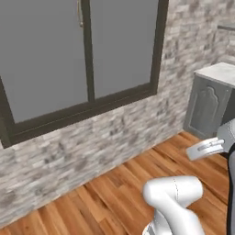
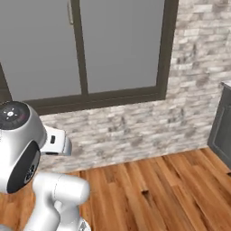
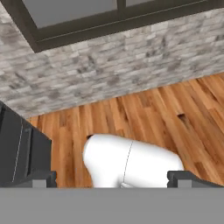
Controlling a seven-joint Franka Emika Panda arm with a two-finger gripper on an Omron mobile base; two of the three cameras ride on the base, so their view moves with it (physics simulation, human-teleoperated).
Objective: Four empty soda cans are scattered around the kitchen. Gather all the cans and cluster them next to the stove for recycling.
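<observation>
Brick wall (image 1: 114, 133) and a wide dark-framed window (image 1: 87, 59) take up most of the left base view, with bare wood floor (image 1: 114, 193) running up to the wall's foot. At the far right stands a grey cabinet (image 1: 209, 108) with a pale top, the nearest surface in sight. No soda can and no stove appear here, so the base seems pointed away from the work area, likely between stops on its search

From the right base view the same window (image 2: 117, 49) and wall (image 2: 135, 122) face the robot, the floor (image 2: 171, 185) lies bare, and a dark sliver of cabinet (image 2: 223, 131) sits at the right edge. The arm is folded close over the base, a sensible carry posture for driving

Looking along the hand, the gripper (image 3: 113, 180) has its two dark fingertips (image 3: 41, 178) standing as wide apart as they go, with nothing between them and nothing touching them. Beyond lie floor planks (image 3: 175, 109), the brick wall and a dark cabinet corner (image 3: 19, 148) at the left. Where the cans and stove are cannot be told from these views
</observation>
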